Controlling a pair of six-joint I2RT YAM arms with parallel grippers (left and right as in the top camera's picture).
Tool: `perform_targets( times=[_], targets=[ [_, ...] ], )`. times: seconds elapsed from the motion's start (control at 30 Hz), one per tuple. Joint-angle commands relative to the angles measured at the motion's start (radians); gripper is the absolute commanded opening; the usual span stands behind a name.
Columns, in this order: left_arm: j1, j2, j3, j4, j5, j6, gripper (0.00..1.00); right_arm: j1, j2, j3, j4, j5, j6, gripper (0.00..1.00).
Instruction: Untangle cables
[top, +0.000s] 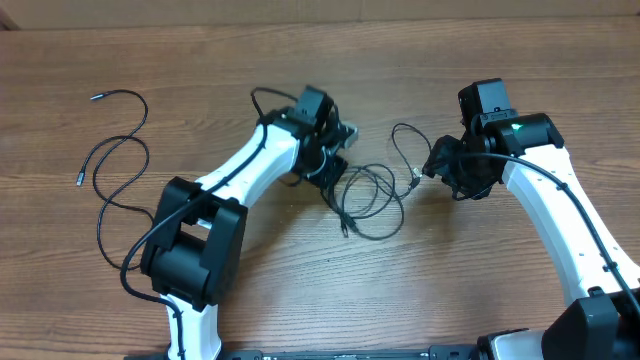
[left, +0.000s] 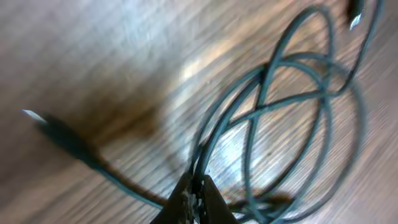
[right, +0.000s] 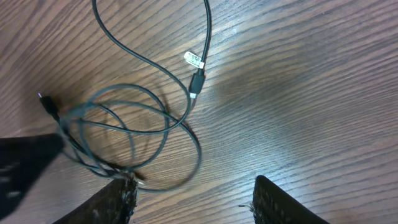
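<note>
Fingers of the left gripper (left: 196, 198) are pinched tight together. Thin black strands of the tangled cables (left: 266, 111) run straight into the tips and are clamped there.

Right gripper (right: 199, 202): fingers (right: 118, 202) spread wide with bare wood between them, holding nothing.

Overhead: the tangle lies mid-table (top: 300, 50), a bunch of overlapping loops at about 4 o'clock from the left gripper and 8 o'clock from the right one. One strand leaves the loops toward 1 o'clock and curls round close to the right gripper.

Right wrist view: the loops sit at 10 o'clock from the fingers. A black plug (right: 196, 84) with a small white tag (right: 194, 60) just above it lies near 12 o'clock, flat on the wood.

Left wrist view: blurred. A silver-tipped plug (left: 31, 115) shows at 9 o'clock, its cord trailing down toward the fingertips.

Loose cable (top: 120, 140): a separate cord, well apart at 9 o'clock from the left arm. It lies in open curves with both ends free.
</note>
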Motion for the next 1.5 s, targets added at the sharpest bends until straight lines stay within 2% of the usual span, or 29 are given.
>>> perform_targets(
  times=[0.0,0.17,0.43,0.6,0.8,1.07,1.13,1.27,1.37,1.47],
  targets=[
    [0.006,-0.006,0.117,-0.046,0.02,-0.01,0.04,-0.002,-0.016,0.024,0.003,-0.005,-0.003,0.59],
    [0.008,-0.006,0.298,-0.167,0.032,-0.01,0.04,-0.001,-0.016,0.024,0.004,-0.018,-0.018,0.64],
    [0.008,-0.007,0.581,-0.296,0.213,-0.006,0.04,-0.001,-0.016,0.024,0.082,-0.303,-0.23,0.66],
    [0.006,-0.012,0.658,-0.342,0.319,-0.006,0.04,-0.001,-0.016,0.024,0.176,-0.429,-0.235,0.67],
    [0.008,-0.046,0.668,-0.347,0.465,-0.004,0.04,-0.001,-0.003,0.023,0.27,-0.416,-0.145,0.66],
    [0.051,-0.173,0.684,-0.262,0.47,0.008,0.04,0.0,0.022,-0.065,0.272,-0.389,-0.146,0.65],
    [0.07,-0.204,0.684,-0.233,0.47,0.0,0.04,0.0,0.022,-0.091,0.272,-0.377,-0.146,0.59],
    [0.13,-0.273,0.684,-0.194,0.47,-0.01,0.04,-0.001,0.022,-0.128,0.233,-0.251,-0.136,0.51],
    [0.201,-0.327,0.684,-0.181,0.476,-0.058,0.04,-0.002,0.022,-0.136,0.18,-0.102,-0.06,0.5],
    [0.274,-0.37,0.684,-0.179,0.56,-0.064,0.04,-0.003,0.022,-0.137,0.163,-0.039,-0.01,0.51]
  ],
)
